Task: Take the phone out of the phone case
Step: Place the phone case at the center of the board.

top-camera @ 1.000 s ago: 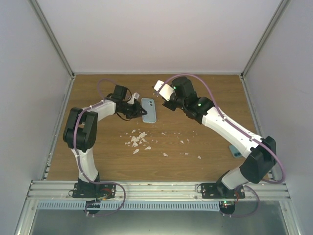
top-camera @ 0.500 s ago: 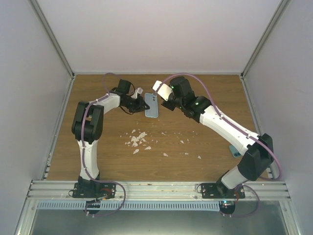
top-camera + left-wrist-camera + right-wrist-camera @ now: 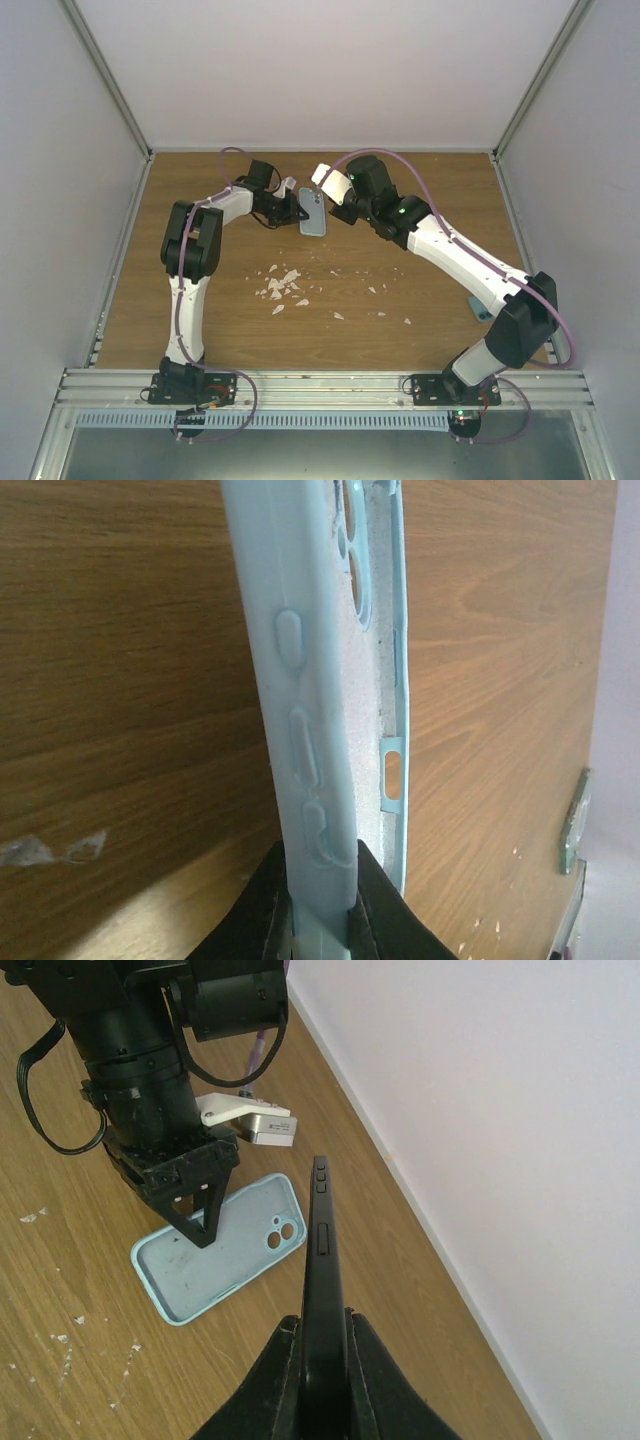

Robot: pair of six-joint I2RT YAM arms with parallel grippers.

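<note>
The phone (image 3: 322, 1250) is out of its case. The right jaws are closed on its lower end and hold it on edge above the bench (image 3: 90, 1300). Ahead and left of them, the left jaws pinch one side of the empty case (image 3: 215, 1255). The likely next move is to set the phone down apart from the case. No brand or writing is readable.

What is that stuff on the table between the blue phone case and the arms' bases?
Small white scraps lie scattered on the wooden table there, apart from the phone case. The top view shows them.
</note>
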